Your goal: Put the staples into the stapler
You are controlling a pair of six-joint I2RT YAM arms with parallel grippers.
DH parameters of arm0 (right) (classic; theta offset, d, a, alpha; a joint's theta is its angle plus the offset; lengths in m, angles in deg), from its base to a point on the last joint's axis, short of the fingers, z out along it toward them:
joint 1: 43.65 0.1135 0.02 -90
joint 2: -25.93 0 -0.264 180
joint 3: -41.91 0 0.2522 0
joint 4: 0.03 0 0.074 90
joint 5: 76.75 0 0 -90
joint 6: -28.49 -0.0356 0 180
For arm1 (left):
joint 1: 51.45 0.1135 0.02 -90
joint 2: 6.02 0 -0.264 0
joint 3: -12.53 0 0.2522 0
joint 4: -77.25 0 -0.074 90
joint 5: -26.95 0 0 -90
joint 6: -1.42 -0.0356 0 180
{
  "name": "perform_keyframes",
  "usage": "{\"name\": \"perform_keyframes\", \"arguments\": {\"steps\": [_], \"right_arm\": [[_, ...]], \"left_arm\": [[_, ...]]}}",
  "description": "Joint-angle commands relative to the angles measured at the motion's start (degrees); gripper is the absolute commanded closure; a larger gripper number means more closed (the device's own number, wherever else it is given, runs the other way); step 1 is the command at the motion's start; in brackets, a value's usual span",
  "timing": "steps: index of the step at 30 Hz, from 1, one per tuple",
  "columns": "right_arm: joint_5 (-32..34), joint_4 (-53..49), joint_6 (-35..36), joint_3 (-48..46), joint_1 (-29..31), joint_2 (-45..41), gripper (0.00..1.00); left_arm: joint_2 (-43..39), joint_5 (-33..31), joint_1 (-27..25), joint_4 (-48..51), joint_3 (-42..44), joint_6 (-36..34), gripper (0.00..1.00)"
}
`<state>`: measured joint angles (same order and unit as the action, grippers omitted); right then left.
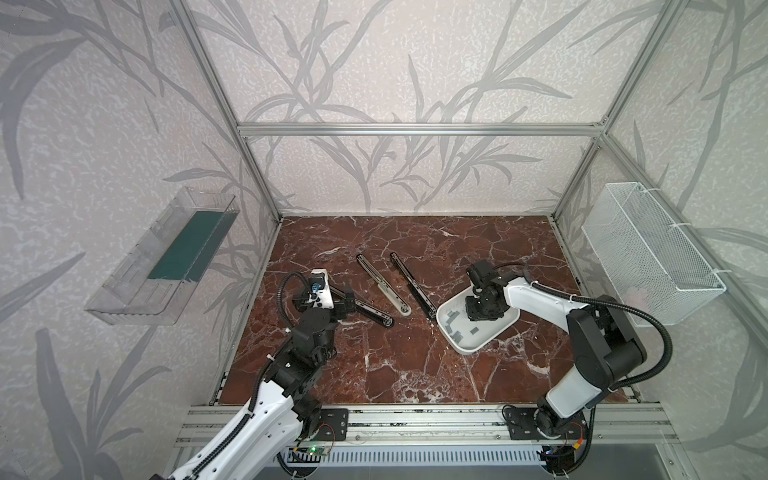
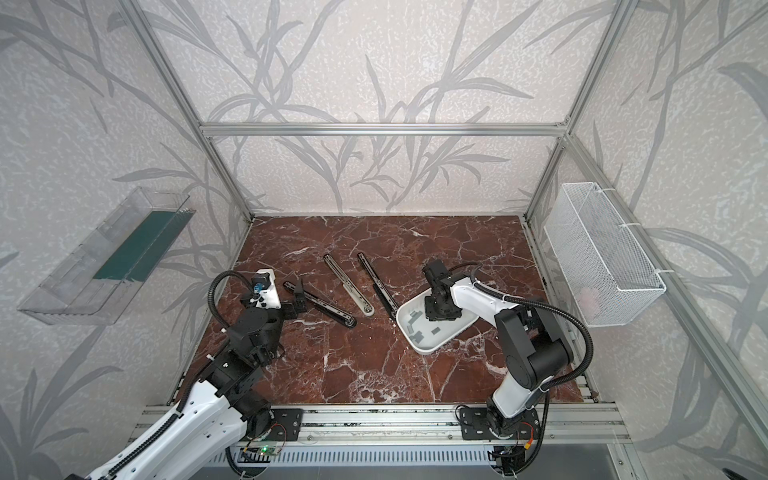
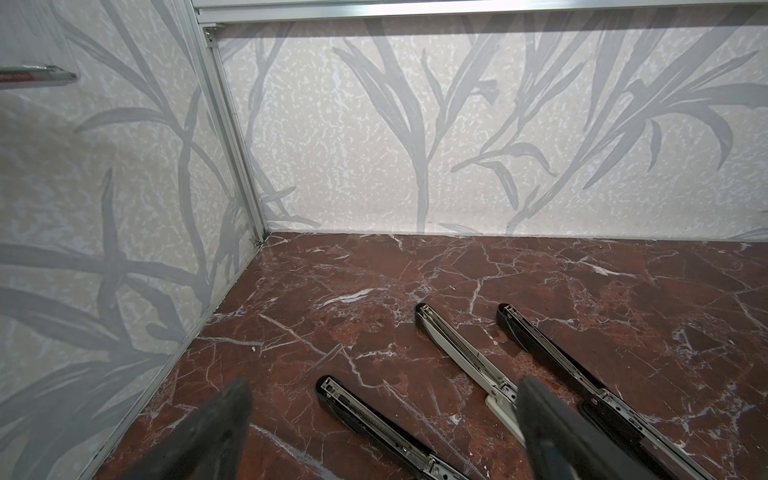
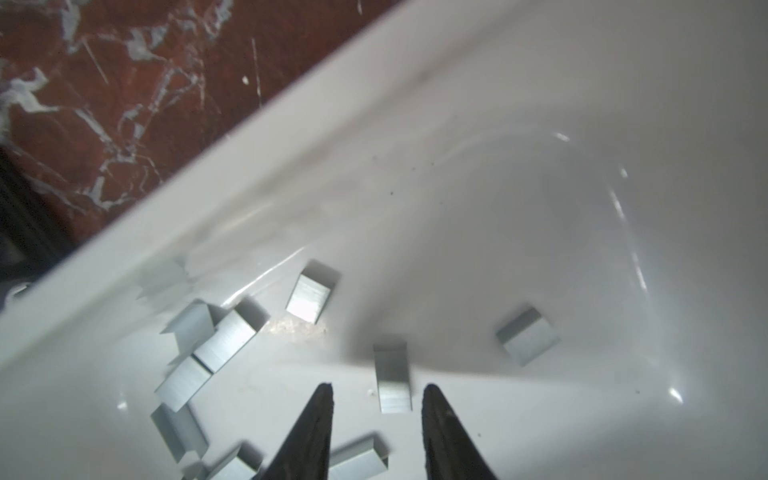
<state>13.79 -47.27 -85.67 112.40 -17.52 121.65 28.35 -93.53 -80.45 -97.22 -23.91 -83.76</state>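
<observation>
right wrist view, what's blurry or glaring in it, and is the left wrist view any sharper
Right wrist view: the rim of the white tray is blurred, and glare blows out one staple strip. Left wrist view: the left gripper is out of focus up close, while the staplers are sharp.

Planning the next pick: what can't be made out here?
- Staples: some cut off at the right wrist view's edge; too small to count in both top views.
- White stapler: near end hidden behind the blurred left gripper finger, left wrist view.
- Wire basket contents: blurred in both top views.
</observation>
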Motion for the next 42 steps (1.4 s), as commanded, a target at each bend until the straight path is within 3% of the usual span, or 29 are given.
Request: {"name": "perform_keyframes", "arguments": {"steps": [1, 9, 18, 28, 36, 42], "right_arm": [[-0.2, 0.2, 0.0, 0.3, 0.0, 1.7, 0.65], [3.2, -1.0, -0.1, 0.6, 0.1, 4.6, 0.67], [4.5, -0.8, -0.4, -0.5, 1.5, 3.4, 0.81], [4.7, -1.9, 1.1, 0.9, 1.6, 0.0, 0.87], [3.8, -4.1, 8.9, 6.3, 5.4, -9.2, 0.87], [1.4, -2.1, 18.8, 13.4, 13.7, -10.6, 0.87]], "left_arm": [[-0.7, 0.9, 0.6, 0.6, -1.6, 2.5, 0.01], [-1.0, 1.7, 1.3, 0.6, -1.4, 2.8, 0.01], [-1.2, 2.6, 1.6, 1.2, -1.5, 3.4, 0.01], [-1.4, 4.3, 2.1, 3.1, -1.8, 5.1, 0.01], [4.4, 1.8, 5.6, 15.1, -6.8, 21.2, 0.01], [1.5, 8.4, 6.5, 17.4, -4.9, 27.9, 0.01]]}}
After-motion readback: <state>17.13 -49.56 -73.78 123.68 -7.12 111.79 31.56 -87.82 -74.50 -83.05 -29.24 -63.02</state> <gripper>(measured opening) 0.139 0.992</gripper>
